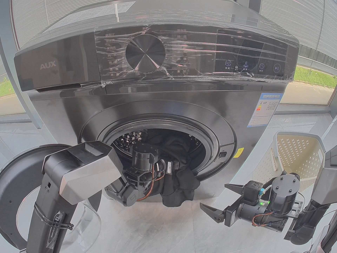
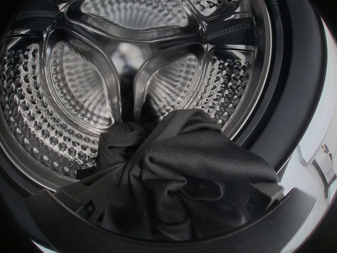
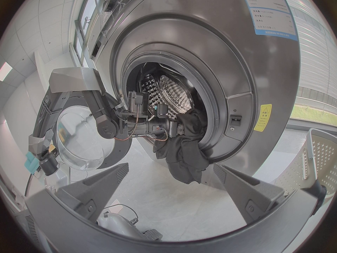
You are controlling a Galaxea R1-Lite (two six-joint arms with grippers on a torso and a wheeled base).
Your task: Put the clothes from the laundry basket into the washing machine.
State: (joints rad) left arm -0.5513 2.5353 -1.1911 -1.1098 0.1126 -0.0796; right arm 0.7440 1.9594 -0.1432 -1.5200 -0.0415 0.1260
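At the left gripper (image 2: 172, 197): fingers (image 2: 80, 202) wide apart, not squeezing, with the black cloth (image 2: 196, 173) piled between them. Just ahead, the shiny drum (image 2: 87, 81) of the washing machine (image 1: 210, 102). Below, part of the cloth hanging out over the door ring (image 1: 217, 137). Could slide out and drop to the floor (image 1: 158, 225), since nothing pins it. Off to the side, the right gripper (image 1: 214, 195), open and empty, near the laundry basket (image 1: 316, 141).
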